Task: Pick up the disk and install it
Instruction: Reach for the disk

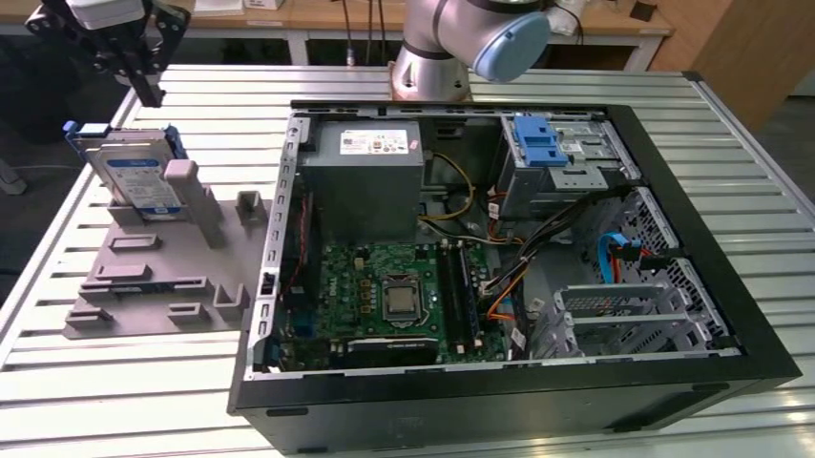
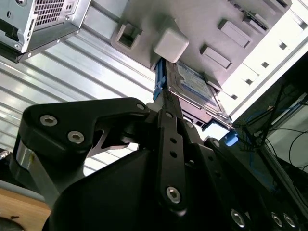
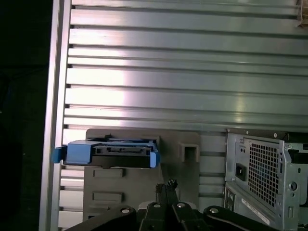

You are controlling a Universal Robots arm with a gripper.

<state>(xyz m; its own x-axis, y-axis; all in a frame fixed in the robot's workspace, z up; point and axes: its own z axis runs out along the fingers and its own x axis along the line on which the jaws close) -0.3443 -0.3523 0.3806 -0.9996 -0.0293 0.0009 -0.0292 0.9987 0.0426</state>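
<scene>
The hand (image 1: pixel 151 93) hangs above the surface (image 1: pixel 114 382). Its fingers are closed together with nothing between them. The disk (image 1: pixel 134 176) stands on edge in the grey holder (image 1: pixel 153 277), directly below the hand and not touching it. The open computer case (image 1: pixel 510 391) sits well apart from the hand.

The arm's base column (image 1: pixel 427 69) stands at twelve o'clock in the exterior view, with a blue-capped joint (image 1: pixel 512 43) just at its one o'clock. The gripper (image 1: pixel 151 93) hangs at ten o'clock, pointing down and tilted slightly toward five o'clock. In both wrist views its black fingers (image 2: pixel 167 139) (image 3: pixel 166 192) are pressed together with nothing between them.
</scene>
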